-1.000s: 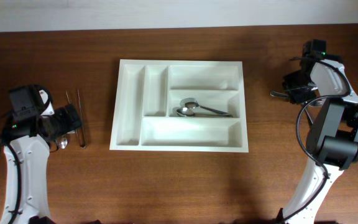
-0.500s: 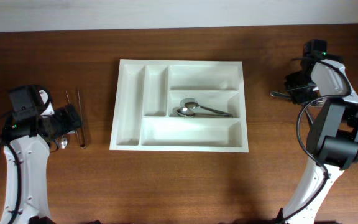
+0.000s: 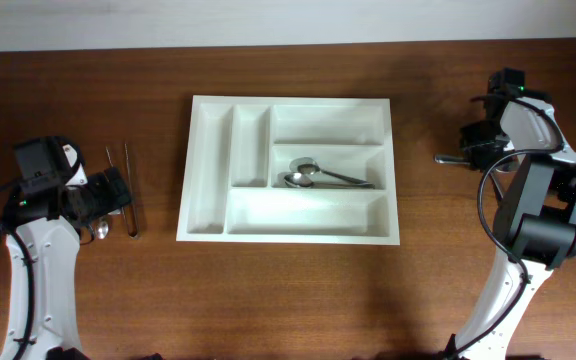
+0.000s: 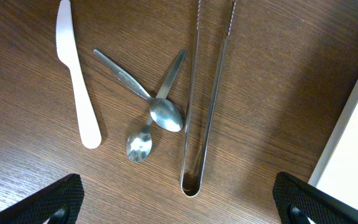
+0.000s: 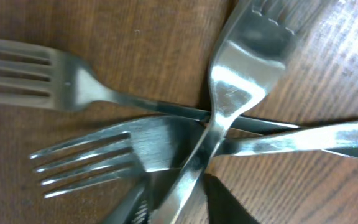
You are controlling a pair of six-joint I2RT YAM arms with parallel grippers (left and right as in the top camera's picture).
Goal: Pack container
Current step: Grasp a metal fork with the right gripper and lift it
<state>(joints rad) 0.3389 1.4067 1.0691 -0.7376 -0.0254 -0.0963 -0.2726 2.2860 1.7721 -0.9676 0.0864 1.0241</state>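
At the middle of the dark wooden table (image 3: 288, 300), the container (image 3: 308, 212) is being seen lying flat, white, five-compartmented, two spoons (image 3: 318, 176) in its middle long slot. Beside it, the left gripper (image 3: 116, 192) is being held well above loose cutlery (image 4: 160, 118), fingers (image 4: 55, 202) spread wide. Opposite, the right gripper (image 3: 466, 152) is being held close over crossed forks (image 5: 216, 99); its jaws are partly open, though whether they are moving cannot be told.
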